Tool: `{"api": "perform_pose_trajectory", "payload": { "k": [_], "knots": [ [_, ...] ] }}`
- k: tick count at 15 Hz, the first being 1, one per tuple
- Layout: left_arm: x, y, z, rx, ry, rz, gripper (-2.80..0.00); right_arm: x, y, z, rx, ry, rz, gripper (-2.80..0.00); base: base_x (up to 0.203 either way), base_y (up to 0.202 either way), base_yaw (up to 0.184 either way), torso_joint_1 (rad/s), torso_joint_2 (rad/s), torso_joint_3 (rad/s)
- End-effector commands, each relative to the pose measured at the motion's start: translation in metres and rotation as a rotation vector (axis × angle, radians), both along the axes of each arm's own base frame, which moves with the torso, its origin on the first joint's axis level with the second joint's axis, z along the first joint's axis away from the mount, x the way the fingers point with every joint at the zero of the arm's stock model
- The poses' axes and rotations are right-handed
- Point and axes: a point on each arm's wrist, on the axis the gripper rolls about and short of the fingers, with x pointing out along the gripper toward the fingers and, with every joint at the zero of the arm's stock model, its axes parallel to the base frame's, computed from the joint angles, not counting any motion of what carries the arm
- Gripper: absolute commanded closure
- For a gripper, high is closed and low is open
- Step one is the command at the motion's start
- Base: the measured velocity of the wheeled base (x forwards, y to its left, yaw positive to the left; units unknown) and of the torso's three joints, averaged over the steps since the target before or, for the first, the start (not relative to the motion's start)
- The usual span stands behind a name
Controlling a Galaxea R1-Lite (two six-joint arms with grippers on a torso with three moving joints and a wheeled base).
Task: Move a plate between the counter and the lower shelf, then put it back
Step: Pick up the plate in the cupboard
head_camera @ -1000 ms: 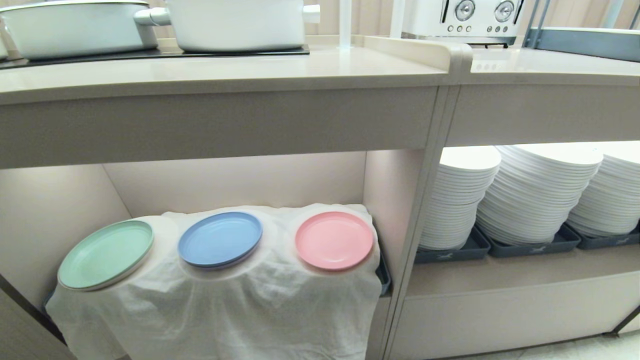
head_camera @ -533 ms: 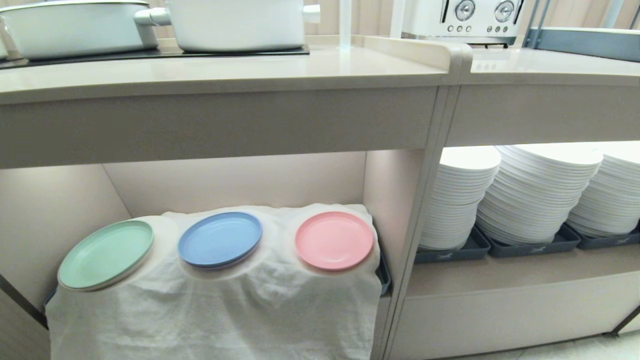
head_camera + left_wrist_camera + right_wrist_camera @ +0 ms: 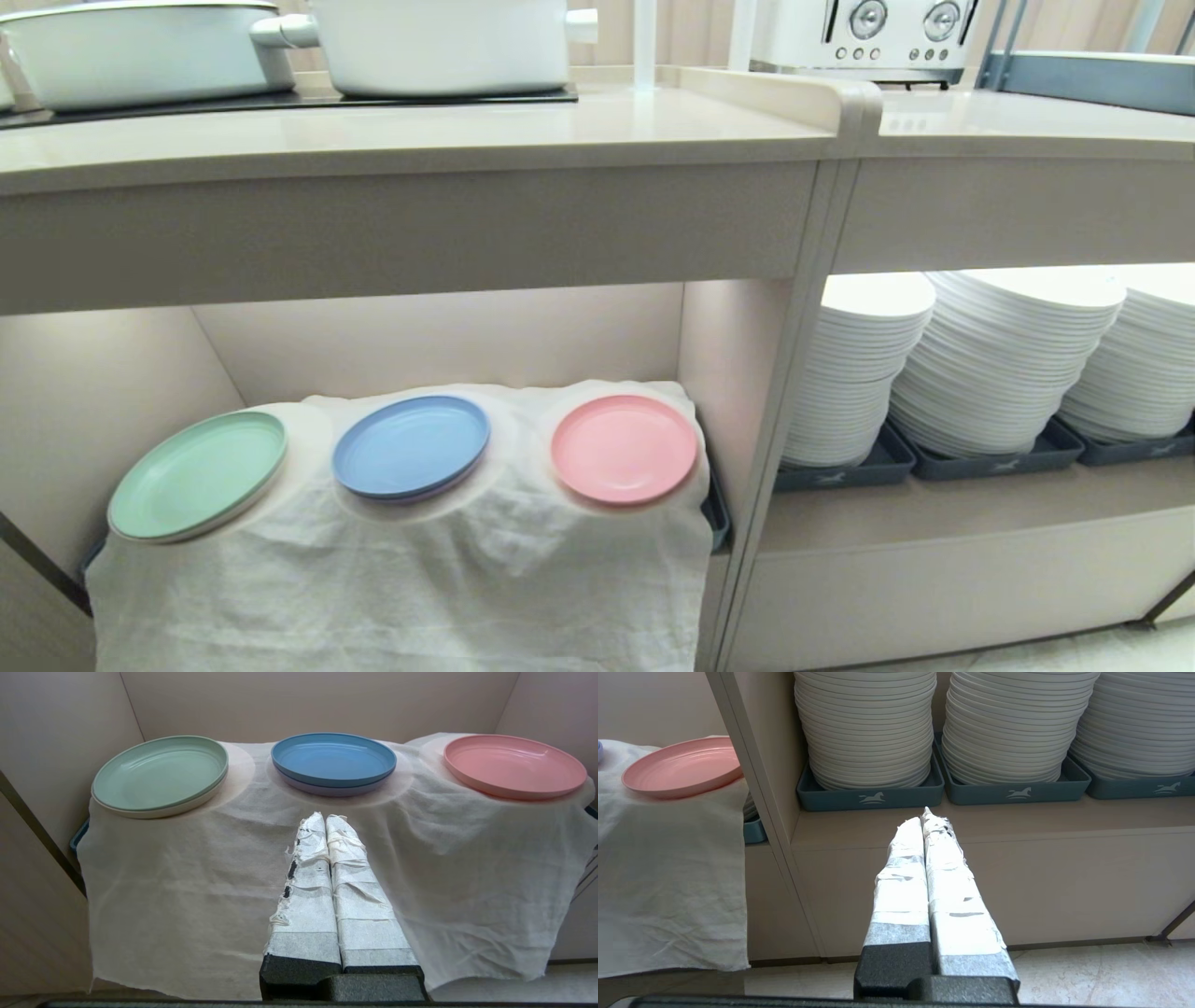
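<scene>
Both my left gripper (image 3: 325,817) and right gripper (image 3: 924,814) are pressed together, tape-wrapped, empty; matte pink plate (image 3: 624,449) rests on wrinkled white cloth (image 3: 420,579).

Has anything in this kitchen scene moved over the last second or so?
Only the hanging cloth shifted a little. The pink plate lies on the cloth-draped lower shelf beside the blue plate and green plate, as before. Both grippers are shut and empty.
</scene>
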Motion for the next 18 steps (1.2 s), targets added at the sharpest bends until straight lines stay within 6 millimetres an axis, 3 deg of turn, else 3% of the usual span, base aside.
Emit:
{"api": "perform_pose_trajectory", "payload": {
  "k": [1,5,13,18],
  "knots": [
    [0.0001,0.0000,0.0000,0.000,0.001,0.001,0.00,0.0000,0.0000,0.0000,0.000,0.000,-0.001,0.00,0.000,0.000,0.000,0.000,0.00,0.000],
    [0.0000,0.0000,0.0004,0.000,0.000,0.001,0.00,0.0000,0.0000,0.0000,0.000,0.000,0.001,0.00,-0.001,-0.020,0.000,-0.001,0.00,0.001],
    [0.0000,0.0000,0.0004,-0.004,0.000,0.001,0.00,0.0000,0.0000,0.0000,0.000,0.000,0.001,0.00,0.000,-0.165,0.000,0.004,0.00,0.002],
    [0.0000,0.0000,0.0006,-0.007,-0.002,0.001,0.00,0.0000,0.0000,-0.0001,0.000,0.001,0.000,0.00,0.000,0.000,0.000,0.000,0.00,0.000]
  ]
}}
